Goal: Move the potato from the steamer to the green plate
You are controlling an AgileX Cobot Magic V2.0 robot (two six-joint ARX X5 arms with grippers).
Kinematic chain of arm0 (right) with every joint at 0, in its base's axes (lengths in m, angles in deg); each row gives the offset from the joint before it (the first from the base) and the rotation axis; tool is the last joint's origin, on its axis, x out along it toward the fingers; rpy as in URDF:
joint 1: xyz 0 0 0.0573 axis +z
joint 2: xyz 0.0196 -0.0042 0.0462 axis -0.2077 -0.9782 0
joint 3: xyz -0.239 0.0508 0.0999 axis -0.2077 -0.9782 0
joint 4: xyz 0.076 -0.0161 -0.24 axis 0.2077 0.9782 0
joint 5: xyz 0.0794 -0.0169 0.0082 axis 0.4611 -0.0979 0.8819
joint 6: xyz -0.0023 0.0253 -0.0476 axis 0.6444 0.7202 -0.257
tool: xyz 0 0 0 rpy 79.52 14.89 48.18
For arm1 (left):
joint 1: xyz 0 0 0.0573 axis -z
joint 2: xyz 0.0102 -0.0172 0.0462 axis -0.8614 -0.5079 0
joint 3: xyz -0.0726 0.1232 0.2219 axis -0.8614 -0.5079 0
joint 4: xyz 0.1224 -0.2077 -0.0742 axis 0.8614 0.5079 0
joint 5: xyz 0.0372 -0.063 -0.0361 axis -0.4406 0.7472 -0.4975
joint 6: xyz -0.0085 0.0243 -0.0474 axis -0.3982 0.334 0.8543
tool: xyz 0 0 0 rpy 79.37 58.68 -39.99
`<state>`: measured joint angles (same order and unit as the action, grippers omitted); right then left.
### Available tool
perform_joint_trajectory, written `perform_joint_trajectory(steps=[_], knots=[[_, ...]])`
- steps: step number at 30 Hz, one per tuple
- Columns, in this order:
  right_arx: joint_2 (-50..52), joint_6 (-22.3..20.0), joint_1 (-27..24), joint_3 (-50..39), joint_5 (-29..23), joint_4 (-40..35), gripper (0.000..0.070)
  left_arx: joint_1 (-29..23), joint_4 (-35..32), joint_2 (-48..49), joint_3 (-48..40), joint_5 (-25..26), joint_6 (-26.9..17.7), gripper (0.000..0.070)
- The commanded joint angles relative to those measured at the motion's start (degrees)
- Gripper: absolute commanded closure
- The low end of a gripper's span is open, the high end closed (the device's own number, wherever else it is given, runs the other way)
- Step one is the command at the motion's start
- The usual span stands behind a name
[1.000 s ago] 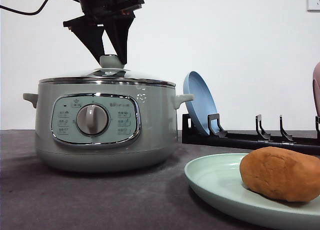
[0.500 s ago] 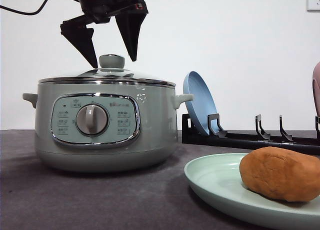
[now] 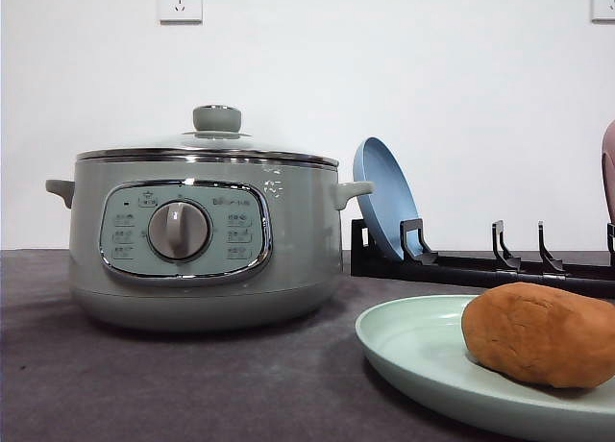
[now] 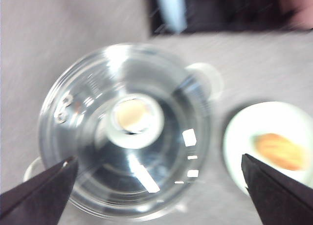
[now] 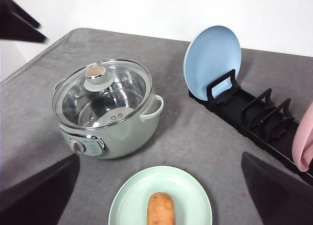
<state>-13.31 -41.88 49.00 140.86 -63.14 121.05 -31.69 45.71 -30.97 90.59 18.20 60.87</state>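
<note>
The orange-brown potato (image 3: 540, 333) lies on the pale green plate (image 3: 413, 351) at the front right of the table; from above the potato (image 5: 161, 209) rests in the middle of the plate (image 5: 127, 200). The sage-green steamer (image 3: 197, 245) stands at the left with its glass lid and green knob (image 3: 217, 118) in place. My left gripper (image 4: 159, 159) hangs open high above the lid knob (image 4: 132, 115), its fingers spread wide and empty. High above the table, my right gripper (image 5: 159, 159) is open too and holds nothing.
A black dish rack (image 3: 480, 264) runs along the back right and holds a blue plate (image 3: 382, 202) on edge. A pink plate (image 5: 304, 142) stands at the rack's far end. A dark part of the left arm (image 5: 19, 19) shows above the steamer.
The left gripper opened off the lid knob, then rose straight up and left the front view. The lid stays on the steamer. Potato and plate have not moved.
</note>
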Motion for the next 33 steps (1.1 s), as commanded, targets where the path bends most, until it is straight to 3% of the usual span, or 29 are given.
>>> perform_joint_trajectory(steps=[1,6,12,21,33], knots=[[-0.3,-0.6,0.3,0.9,-0.1,-0.7,0.0031,0.4,-0.5,2.4,0.5,1.6,-1.0,0.0000],[-0.3,-1.1,0.3,0.9,-0.1,-0.7,0.0031,0.4,-5.6,12.3,-7.4,5.9,-3.0,0.0000],[-0.3,-1.8,0.3,0.9,-0.3,-0.7,0.0031,0.3,-15.4,26.0,-24.5,6.0,-3.2,0.0000],[-0.3,-2.8,0.3,0.9,-0.3,-0.7,0.0031,0.3,-28.4,43.2,-45.4,5.9,4.5,0.0000],[-0.3,-5.6,0.3,-2.6,-0.3,1.5,0.0032,0.3,-30.6,49.2,-49.4,5.1,6.5,0.0000]])
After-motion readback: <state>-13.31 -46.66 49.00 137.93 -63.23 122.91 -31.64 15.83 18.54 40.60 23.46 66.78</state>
